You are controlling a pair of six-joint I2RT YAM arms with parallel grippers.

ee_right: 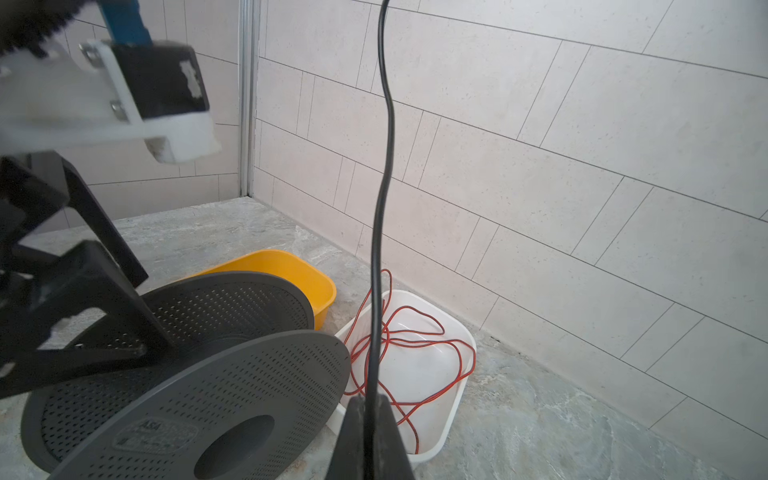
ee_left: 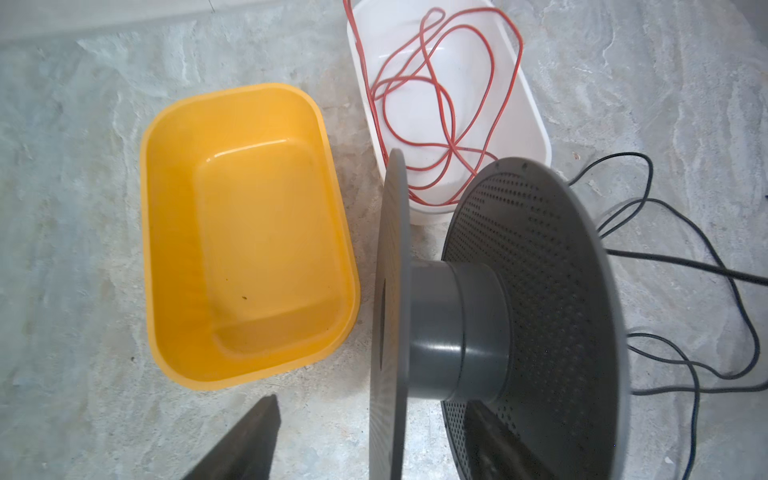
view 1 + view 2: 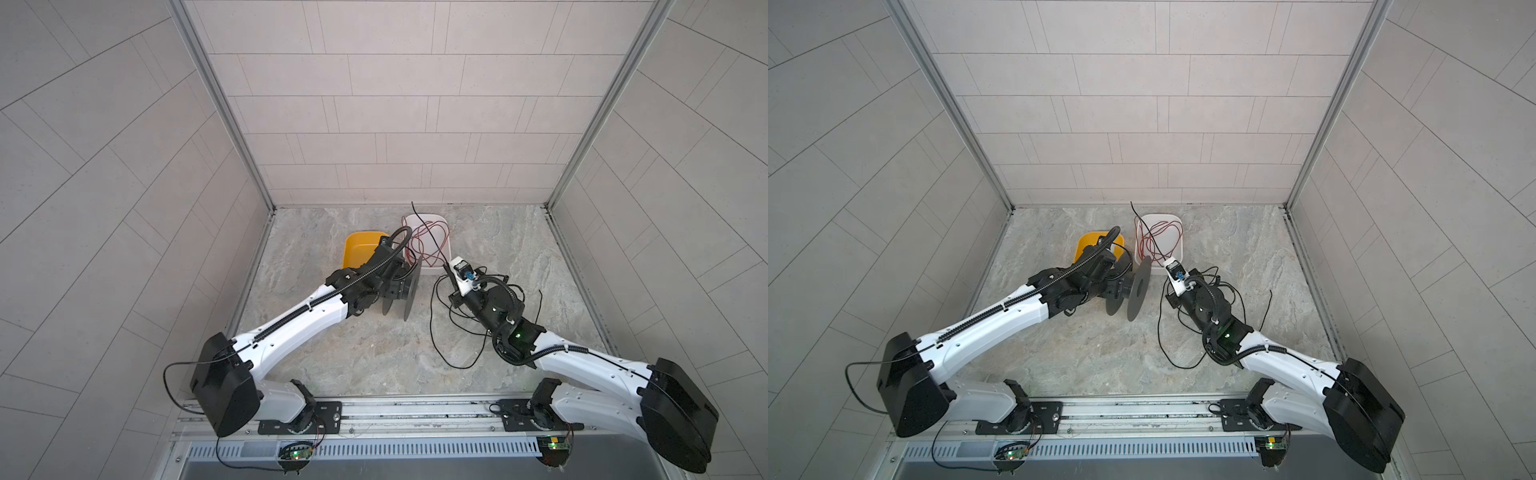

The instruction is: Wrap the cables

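As both top views show, the black cable (image 3: 431, 328) (image 3: 1158, 328) is one thin, limp wire. Most of it lies in loose, open loops on the marbled table (image 3: 332, 353), around and under the right arm. One short end stands up from the right gripper (image 3: 447, 270) and points over the white tub (image 3: 428, 216), which holds a tangled red wire (image 3: 420, 237). Just beside the white tub, on its left, is the yellow tub (image 3: 357, 249). In front of both tubs a grey spool (image 3: 411, 291) stands on the edges of its two flanges. The left arm partly covers it, so the state of the left gripper I cannot tell from here.

In the left wrist view the left gripper (image 2: 376, 409) is spread wide. One finger is on the yellow tub's side of the near flange, apart from it, and the other appears dark between the two flanges. The hub of the spool (image 2: 457, 332) is bare. The black cable (image 2: 685, 267) lies on the table behind the perforated far flange, which hides part of its loops.

In the right wrist view the right gripper (image 1: 368, 436) is pressed together on the black cable (image 1: 380, 208). The cable rises from the fingertips, slightly wavy, in front of the tiled wall. Behind it are the white tub (image 1: 436, 436) and the red wire. The spool (image 1: 249, 395) and the left gripper's fingers (image 1: 120, 303) fill one side.
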